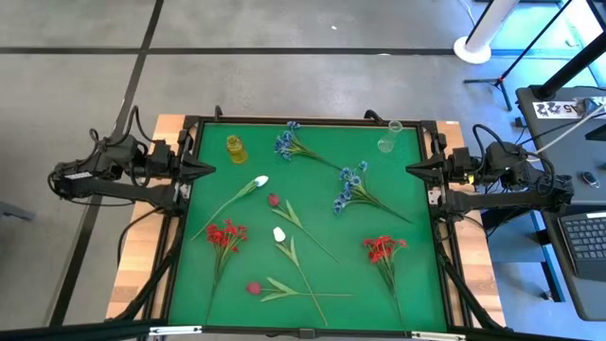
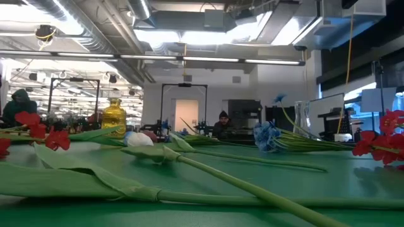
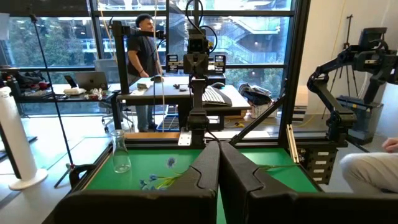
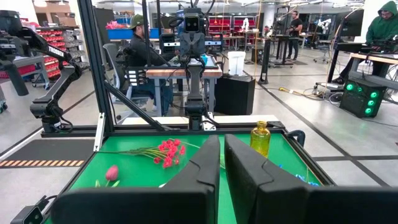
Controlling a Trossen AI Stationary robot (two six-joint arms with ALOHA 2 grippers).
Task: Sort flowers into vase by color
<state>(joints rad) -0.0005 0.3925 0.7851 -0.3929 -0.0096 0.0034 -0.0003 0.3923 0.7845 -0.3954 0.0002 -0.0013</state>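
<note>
Several flowers lie flat on the green mat (image 1: 312,275). There are two blue clusters (image 1: 287,142) (image 1: 350,185), two red clusters (image 1: 225,234) (image 1: 383,248), two white tulip buds (image 1: 260,181) (image 1: 279,234) and two dark red-pink buds (image 1: 274,200) (image 1: 254,287). A yellow vase (image 1: 235,148) stands at the far left and a clear glass vase (image 1: 388,139) at the far right. My left gripper (image 1: 210,168) is shut and level over the mat's left edge. My right gripper (image 1: 409,169) is shut over the right edge. Both are well above the flowers.
A black frame (image 1: 312,121) runs around the mat, with arm bases and cables outside it on both sides. In the low view long green stems (image 2: 208,170) cross the foreground. People (image 3: 143,43) and desks stand in the room beyond the table.
</note>
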